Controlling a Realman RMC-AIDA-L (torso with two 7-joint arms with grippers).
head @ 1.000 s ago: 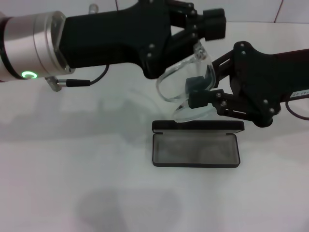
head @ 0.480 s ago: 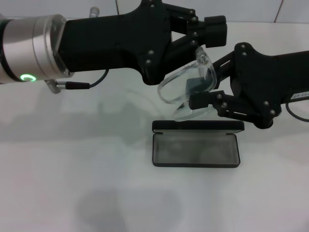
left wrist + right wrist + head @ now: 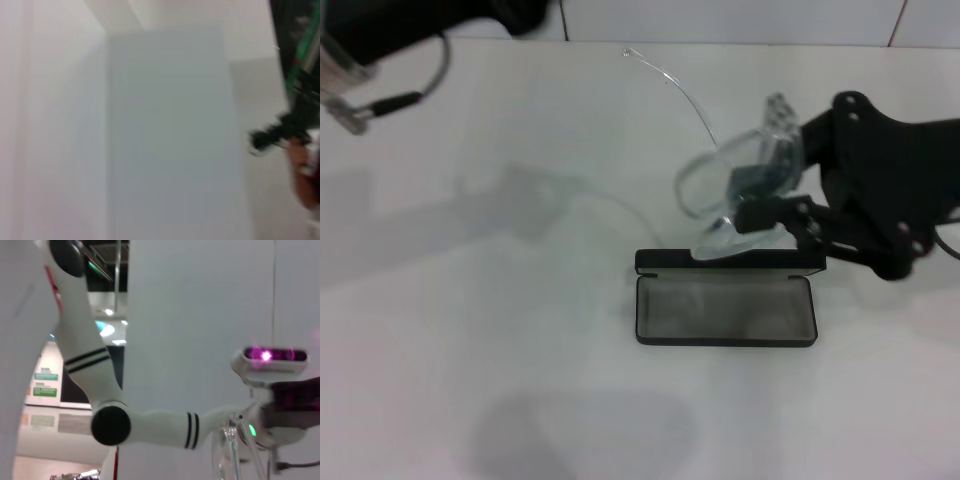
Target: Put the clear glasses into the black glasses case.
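The right gripper (image 3: 760,195) was clamped on the clear glasses (image 3: 725,190), its fingers pinched around the frame near one lens, holding them tilted in the air well above the raised lid of the black glasses case (image 3: 725,300). One thin arm of the glasses stuck out, unfolded, sweeping up and away toward the far side of the table (image 3: 470,330). The case lay open, grey lining up, directly below and a little nearer the robot than the glasses. The left arm sat off at the far left corner of the head view — whether its fingers were spread or pressed together I could not tell.

From where I stood, that splayed arm was the worry. If the glasses went down as they were, the long arm would likely overhang the case edge or catch on the lid, and the frame would perch rather than settle. The lower lens also hung high above the lid — a drop could nudge the light case along the table. And clear plastic gripped at one end could twist or slip on release.
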